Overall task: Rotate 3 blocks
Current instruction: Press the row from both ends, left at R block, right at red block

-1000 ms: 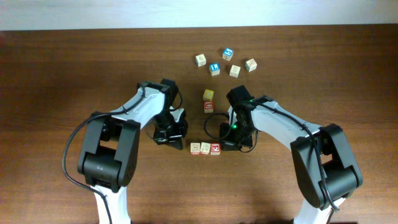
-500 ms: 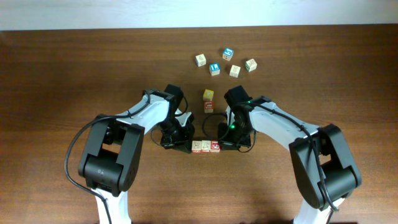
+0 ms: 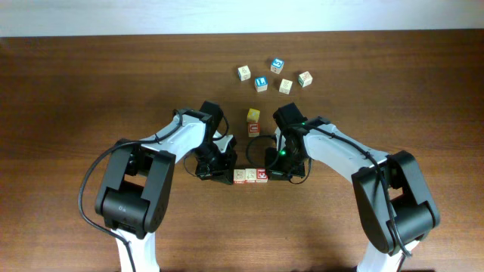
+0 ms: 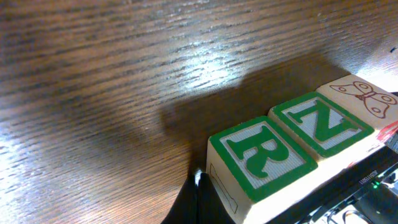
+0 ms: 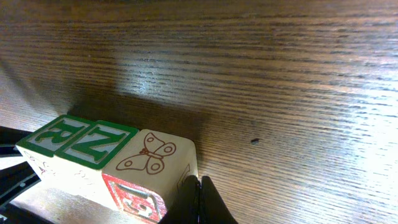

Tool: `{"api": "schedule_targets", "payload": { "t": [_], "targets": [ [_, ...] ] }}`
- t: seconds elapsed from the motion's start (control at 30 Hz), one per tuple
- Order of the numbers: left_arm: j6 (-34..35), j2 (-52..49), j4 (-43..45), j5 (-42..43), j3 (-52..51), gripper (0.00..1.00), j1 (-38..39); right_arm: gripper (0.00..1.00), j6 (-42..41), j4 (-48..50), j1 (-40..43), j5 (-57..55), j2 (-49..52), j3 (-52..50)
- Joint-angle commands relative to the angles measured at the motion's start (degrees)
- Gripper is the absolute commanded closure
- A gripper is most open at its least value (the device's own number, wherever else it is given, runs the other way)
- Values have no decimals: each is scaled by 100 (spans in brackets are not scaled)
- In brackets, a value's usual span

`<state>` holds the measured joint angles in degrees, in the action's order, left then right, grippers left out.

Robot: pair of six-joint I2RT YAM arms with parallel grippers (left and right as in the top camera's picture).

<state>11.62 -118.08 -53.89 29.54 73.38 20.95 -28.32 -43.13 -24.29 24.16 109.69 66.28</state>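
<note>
Three blocks stand side by side in a short row near the table's middle: a pale one with a green R, a pale one with a green N, and a red-faced one with a butterfly on its far side. My left gripper is shut, its tip against the R block's outer side. At the other end of the row, my right gripper is shut too, and its tip touches the butterfly block. Neither holds anything.
A yellow cube and a red-marked cube sit just behind the row, between the two arms. Farther back lie two blue cubes and three pale cubes.
My left gripper has swung right, from a gap away to the left end of the row. The right gripper edged slightly left against the right end. The row has shifted slightly toward the back.
</note>
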Motion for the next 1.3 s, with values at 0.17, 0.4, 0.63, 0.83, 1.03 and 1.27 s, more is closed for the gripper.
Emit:
{"api": "schedule_targets", "payload": {
  "t": [0.17, 0.4, 0.63, 0.83, 1.03, 1.27],
  "targets": [
    [-35, -127, 291, -125, 105, 100, 118, 96, -7, 170, -92, 457, 33, 17],
    [-13, -127, 507, -125, 247, 100, 118, 96, -7, 529, -92, 483, 33, 55],
    [162, -127, 614, -131, 275, 100, 118, 96, 20, 612, -92, 476, 33, 55],
    [162, -125, 356, -402, 275, 93, -87, 82, 11, 341, 39, 474, 28, 70],
    [155, -125, 376, -835, 275, 100, -291, 82, 262, 216, 308, 481, 28, 70],
    [155, -125, 372, -872, 280, 100, -302, 84, 975, -151, 868, 479, 28, 76]
  ]
}}
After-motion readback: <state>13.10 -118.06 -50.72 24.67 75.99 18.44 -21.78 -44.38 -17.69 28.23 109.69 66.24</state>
